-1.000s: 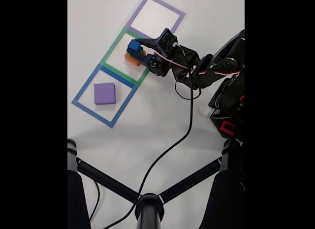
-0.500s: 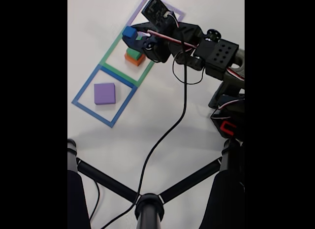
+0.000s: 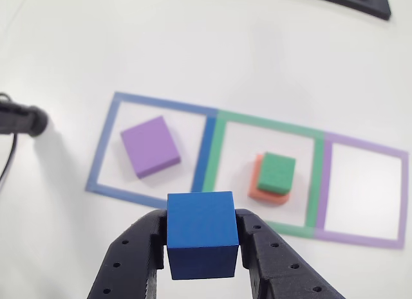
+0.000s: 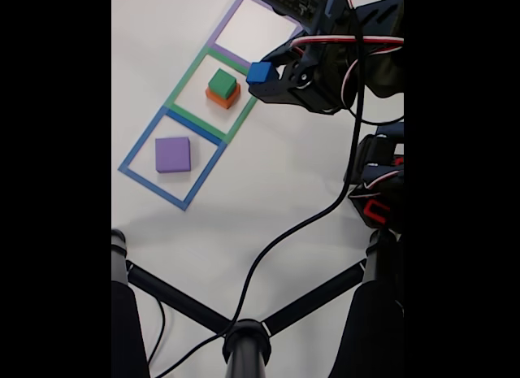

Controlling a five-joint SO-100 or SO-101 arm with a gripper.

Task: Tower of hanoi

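— What shows in the other view?

— The gripper (image 3: 203, 247) comes in from the bottom edge, its two black fingers (image 3: 138, 260) pinching a blue cube (image 3: 202, 233) held above the white table (image 3: 193, 48). Beyond it lie three taped squares in a row. The blue square (image 3: 103, 141) on the left holds a flat purple block (image 3: 150, 146), lying slightly turned. The green square (image 3: 317, 177) in the middle holds an orange block (image 3: 257, 186) with a green cube (image 3: 278, 173) stacked on top. The purple square (image 3: 400, 196) on the right has nothing inside.

— And the fixed view?

— The arm (image 4: 357, 45) reaches in from the upper right. The gripper (image 4: 262, 74) clamps the blue cube (image 4: 258, 72), which hangs just beside the right edge of the green square (image 4: 188, 73), apart from the stack. Inside that square the green cube (image 4: 222, 82) sits on the orange block (image 4: 219, 100). The purple block (image 4: 173, 154) lies in the blue square (image 4: 138, 146); the purple square (image 4: 236, 8) at the top stands bare. A black cable (image 4: 284, 236) trails down the table (image 4: 268, 183).
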